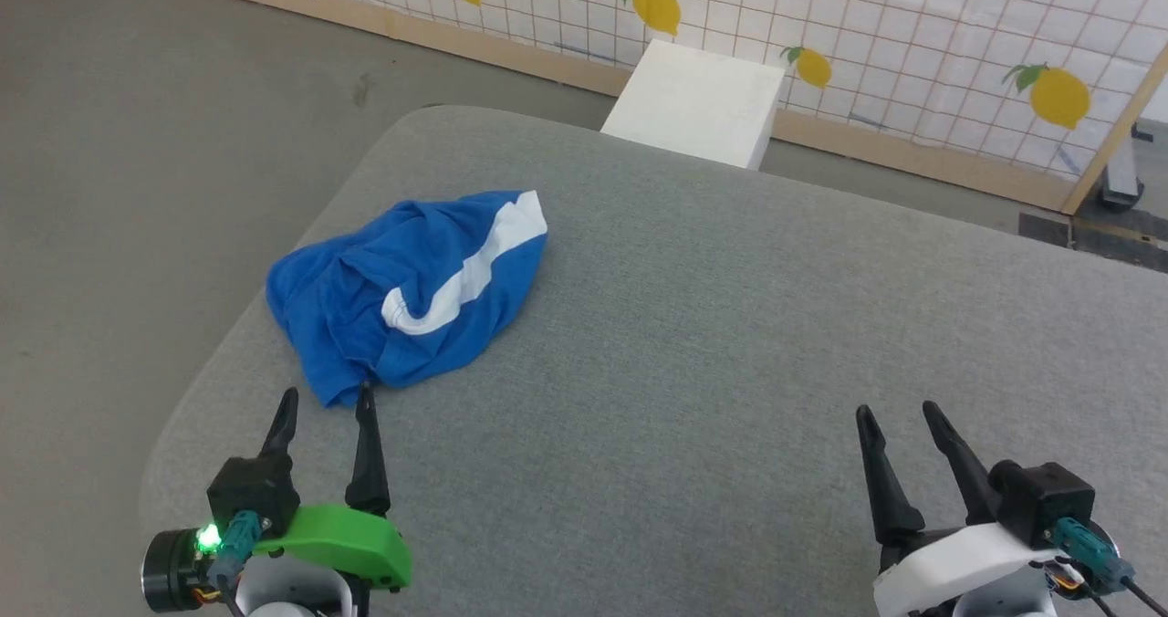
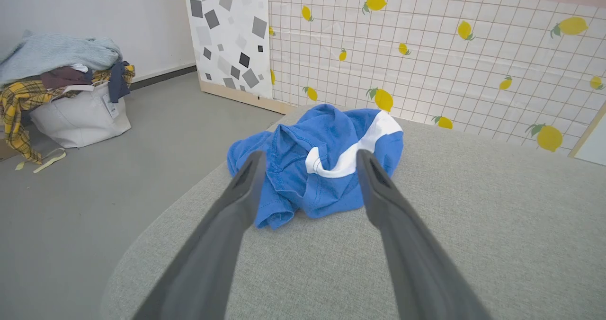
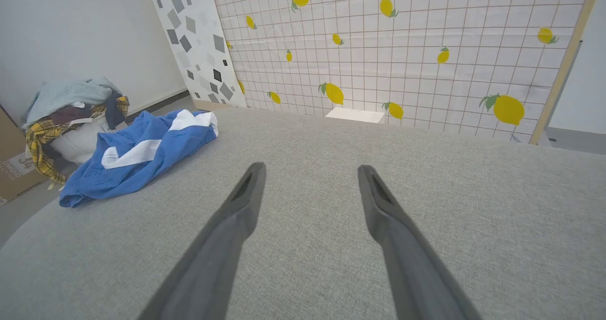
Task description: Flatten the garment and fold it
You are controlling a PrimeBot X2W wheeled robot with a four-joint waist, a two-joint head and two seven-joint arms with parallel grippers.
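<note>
The royal-blue garment (image 1: 401,293) lies crumpled in a heap near the left edge of the grey padded table (image 1: 712,343), a broad white band curving across its top. My left gripper (image 1: 327,400) stands open just in front of the heap, its fingertips close to the near hem. In the left wrist view the garment (image 2: 322,168) sits between and beyond the spread fingers (image 2: 236,201). My right gripper (image 1: 894,414) is open over bare table at the lower right, far from the cloth. The garment (image 3: 142,156) shows at the left of the right wrist view.
A white box (image 1: 698,101) stands on the floor behind the table. A lemon-print grid screen (image 1: 821,33) runs along the back. A white bag heaped with clothes (image 2: 66,93) sits on the floor to the left. The table's left edge curves close to the garment.
</note>
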